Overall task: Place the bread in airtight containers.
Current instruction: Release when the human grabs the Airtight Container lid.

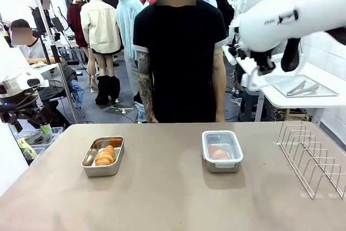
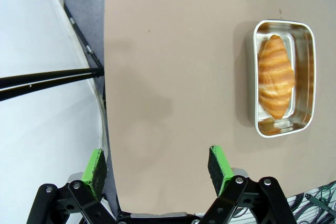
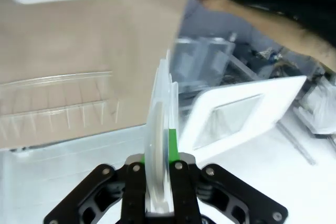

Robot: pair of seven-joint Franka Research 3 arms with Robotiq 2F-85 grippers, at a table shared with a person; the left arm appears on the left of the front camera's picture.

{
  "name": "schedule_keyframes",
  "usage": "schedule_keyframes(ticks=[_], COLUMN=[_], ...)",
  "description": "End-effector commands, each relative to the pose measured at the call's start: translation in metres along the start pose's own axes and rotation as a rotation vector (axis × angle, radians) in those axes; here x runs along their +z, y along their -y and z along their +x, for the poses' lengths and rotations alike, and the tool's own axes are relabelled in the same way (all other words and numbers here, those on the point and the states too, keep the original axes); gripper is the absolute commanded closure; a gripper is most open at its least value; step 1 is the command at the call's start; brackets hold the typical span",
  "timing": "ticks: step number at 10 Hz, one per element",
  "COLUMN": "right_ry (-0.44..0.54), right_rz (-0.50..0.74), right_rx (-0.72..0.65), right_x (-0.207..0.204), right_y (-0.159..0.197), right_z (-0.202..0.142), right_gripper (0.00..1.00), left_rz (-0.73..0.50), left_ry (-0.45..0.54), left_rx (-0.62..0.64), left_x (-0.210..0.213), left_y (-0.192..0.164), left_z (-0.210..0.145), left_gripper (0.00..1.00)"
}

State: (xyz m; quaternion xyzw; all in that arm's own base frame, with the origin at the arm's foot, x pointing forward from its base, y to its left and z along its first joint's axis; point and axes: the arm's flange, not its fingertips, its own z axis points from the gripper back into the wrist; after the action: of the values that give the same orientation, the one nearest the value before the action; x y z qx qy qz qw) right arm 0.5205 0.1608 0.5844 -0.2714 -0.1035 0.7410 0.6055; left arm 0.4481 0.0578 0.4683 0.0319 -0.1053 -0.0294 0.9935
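Brown tabletop, person standing at far side. Right gripper (image 3: 157, 192) clamped edge-on on a clear plastic lid (image 3: 160, 129), up high, well right of the open shiny steel tub (image 1: 102, 156). Left gripper (image 2: 157, 163) spread wide, empty, nearer that tub. Golden ridged croissant (image 2: 275, 77) lies inside, long axis along tub's length. Second, lidded tub (image 1: 222, 151) w/ bread sits to its right.

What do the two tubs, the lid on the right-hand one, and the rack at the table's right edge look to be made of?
The open tub with the bread looks like polished steel: its walls mirror the roll in the left wrist view. The closed tub has the same shiny metal wall under a clear lid, probably plastic, since bread shows through it. The rack seems thin, pale metal wire.
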Motion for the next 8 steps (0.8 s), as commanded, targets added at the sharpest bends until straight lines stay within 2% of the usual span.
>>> schedule_keyframes(ticks=[1,2,4,8], right_ry=[0.095,0.147,0.205,0.227], right_rz=[-0.073,-0.047,-0.019,-0.015], right_rx=[0.097,0.141,0.142,0.112], right_x=[-0.03,-0.034,-0.049,-0.05], right_y=[0.023,0.045,0.081,0.088], right_z=[0.012,0.025,0.042,0.044], right_gripper=[1.0,1.0,1.0,1.0], left_rz=[0.009,0.009,0.009,0.009], left_ry=[0.0,0.0,0.0,0.0], left_rx=[0.002,0.002,0.002,0.002], left_x=[0.0,0.0,0.0,0.0], left_y=[-0.002,-0.002,-0.002,-0.002], left_z=[-0.002,-0.002,-0.002,-0.002], left_gripper=[0.0,0.0,0.0,0.0])
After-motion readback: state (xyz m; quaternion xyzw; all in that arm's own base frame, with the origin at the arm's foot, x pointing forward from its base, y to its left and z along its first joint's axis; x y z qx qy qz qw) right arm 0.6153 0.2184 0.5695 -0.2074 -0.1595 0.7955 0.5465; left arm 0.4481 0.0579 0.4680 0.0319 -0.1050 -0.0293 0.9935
